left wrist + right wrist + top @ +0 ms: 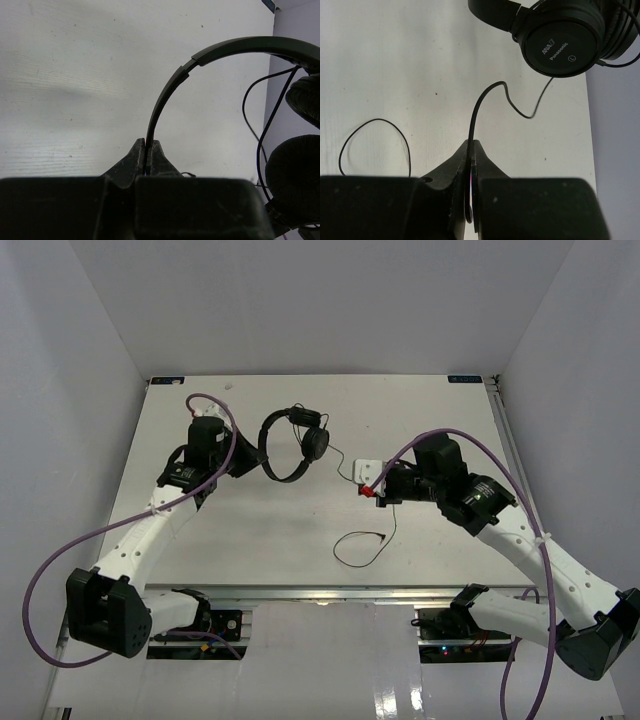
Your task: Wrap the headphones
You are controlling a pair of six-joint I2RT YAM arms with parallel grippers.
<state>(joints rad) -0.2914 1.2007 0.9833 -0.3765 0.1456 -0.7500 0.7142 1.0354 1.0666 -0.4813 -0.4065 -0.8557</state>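
Tabletop [300, 530] of matte white, faintly scuffed. At its far middle are the black headphones [315, 444]: a thin, flat arched headband [240, 45] and round padded earcups, one with a smooth printed cap. The left gripper [147, 145] is pinched tight on the headband, and the right gripper [471, 146] is squeezed closed on the thin, glossy cord [475, 114], which curls into a loop nearer the bases. The left wrist view crops the earcups. The cord's plug end lies on the table at the end of the loop.
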